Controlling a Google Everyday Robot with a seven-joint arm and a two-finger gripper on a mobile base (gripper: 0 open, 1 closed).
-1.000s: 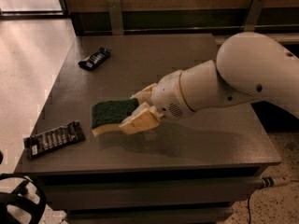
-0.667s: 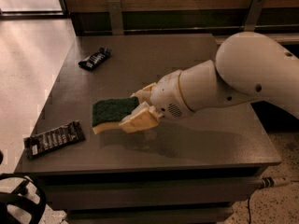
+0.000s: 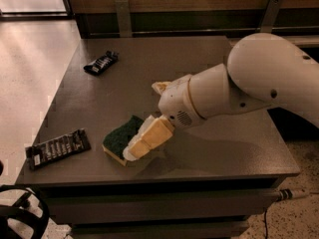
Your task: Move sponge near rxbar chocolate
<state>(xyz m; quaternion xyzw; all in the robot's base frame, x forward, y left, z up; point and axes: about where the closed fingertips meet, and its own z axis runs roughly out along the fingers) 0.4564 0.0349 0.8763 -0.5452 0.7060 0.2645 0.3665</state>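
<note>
- The sponge (image 3: 119,137) is being overlapped by the claw (image 3: 144,133) on the worktop (image 3: 149,59); whether it is being pinched cannot be told.
- The bar (image 3: 57,148), white lettering unreadable, is being seen nearby, front-left.

The robot's white arm (image 3: 259,78) reaches in from the right, its bulky upper joint held high and its forearm sloping down and leftward. It ends in a rounded wrist (image 3: 179,106) from which the tan gripper (image 3: 144,137) angles low toward the lower left.
</note>
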